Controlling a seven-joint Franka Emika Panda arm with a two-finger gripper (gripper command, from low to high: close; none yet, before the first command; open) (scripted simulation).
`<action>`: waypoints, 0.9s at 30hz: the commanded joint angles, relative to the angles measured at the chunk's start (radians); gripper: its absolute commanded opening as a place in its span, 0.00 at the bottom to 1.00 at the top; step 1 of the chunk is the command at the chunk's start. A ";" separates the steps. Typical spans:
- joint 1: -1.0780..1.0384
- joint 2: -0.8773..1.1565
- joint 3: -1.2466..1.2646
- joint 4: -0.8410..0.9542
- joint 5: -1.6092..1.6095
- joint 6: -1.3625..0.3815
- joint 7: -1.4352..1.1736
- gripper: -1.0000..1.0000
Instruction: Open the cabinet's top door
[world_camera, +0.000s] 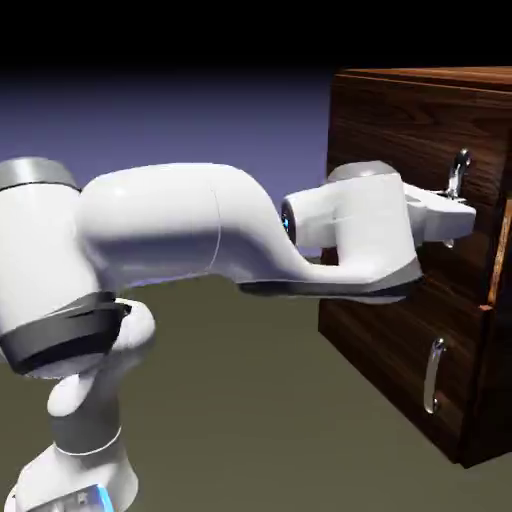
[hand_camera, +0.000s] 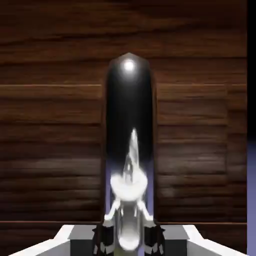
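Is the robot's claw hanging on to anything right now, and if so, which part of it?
Yes: the gripper looks closed on the silver bar handle of the cabinet's top door, gripping it along its length, short of the rounded end.

No readable text, labels, brands, numbers or signs in either view. Nothing legible to report.

White arm (world_camera: 165, 220) bent, extended toward exterior view's right; fingers (hand_camera: 172, 242) drawn together.
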 joint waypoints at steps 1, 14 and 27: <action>-0.036 0.001 0.027 -0.031 0.019 -0.018 0.002 0.00; -0.507 -0.007 0.426 -0.354 0.255 -0.173 0.000 0.00; -0.964 -0.116 0.894 -0.574 0.576 -0.186 -0.001 0.00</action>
